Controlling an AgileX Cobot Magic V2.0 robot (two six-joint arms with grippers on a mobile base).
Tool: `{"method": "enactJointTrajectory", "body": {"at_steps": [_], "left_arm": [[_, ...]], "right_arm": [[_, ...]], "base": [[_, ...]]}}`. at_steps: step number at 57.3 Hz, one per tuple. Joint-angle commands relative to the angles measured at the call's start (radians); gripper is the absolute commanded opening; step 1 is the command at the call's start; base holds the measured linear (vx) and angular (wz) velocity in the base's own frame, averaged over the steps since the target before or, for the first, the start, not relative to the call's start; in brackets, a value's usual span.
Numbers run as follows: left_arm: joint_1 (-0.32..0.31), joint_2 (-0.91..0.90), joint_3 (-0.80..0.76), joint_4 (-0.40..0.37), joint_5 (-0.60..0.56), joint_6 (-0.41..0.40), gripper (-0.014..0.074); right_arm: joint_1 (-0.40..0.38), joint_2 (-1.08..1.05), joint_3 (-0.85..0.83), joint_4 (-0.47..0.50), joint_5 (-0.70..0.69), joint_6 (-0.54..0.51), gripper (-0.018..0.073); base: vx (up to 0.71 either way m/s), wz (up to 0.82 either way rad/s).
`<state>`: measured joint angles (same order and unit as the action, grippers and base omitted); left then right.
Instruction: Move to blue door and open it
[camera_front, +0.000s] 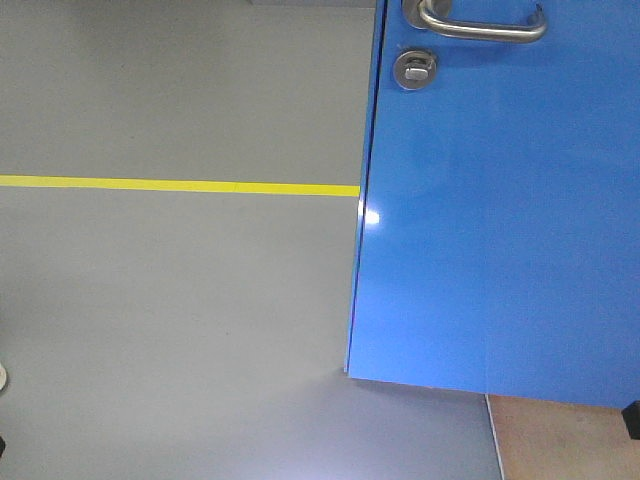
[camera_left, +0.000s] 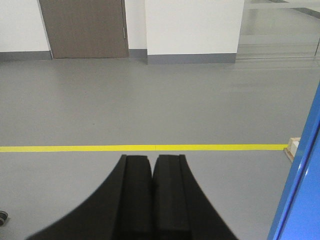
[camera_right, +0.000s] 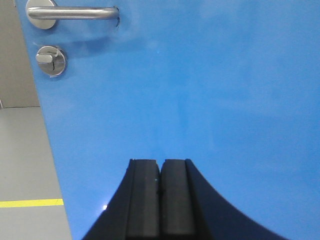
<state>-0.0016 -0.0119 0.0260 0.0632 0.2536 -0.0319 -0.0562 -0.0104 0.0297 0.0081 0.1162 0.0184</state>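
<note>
Blue door faces closed right hand.

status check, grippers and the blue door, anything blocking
Left gripper shut, empty, facing open floor. Right gripper shut, empty, facing blue door. Lever handle untouched. Nothing blocking.

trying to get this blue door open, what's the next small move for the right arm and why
Probably raise the right gripper up and left toward the lever handle. Its jaws are shut, pointing at the bare blue door well below the handle, so nothing is gripped. The left gripper, also shut, faces open floor.
</note>
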Motion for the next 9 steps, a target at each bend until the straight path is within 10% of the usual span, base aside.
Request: {"method": "enactJointTrajectory", "body": {"at_steps": [1, 9], "left_arm": [[-0.007, -0.011, -0.026, -0.006, -0.077, -0.001, 0.0073], [-0.007, -0.011, -0.026, -0.006, -0.077, -0.001, 0.0073]], "right_arm": [[-0.007, 0.004, 0.003, 0.0, -0.083, -0.005, 0.0012], [-0.007, 0.004, 0.003, 0.0, -0.083, -0.005, 0.0012]], "base": [[0.0, 0.0], [0.0, 0.0]]}}
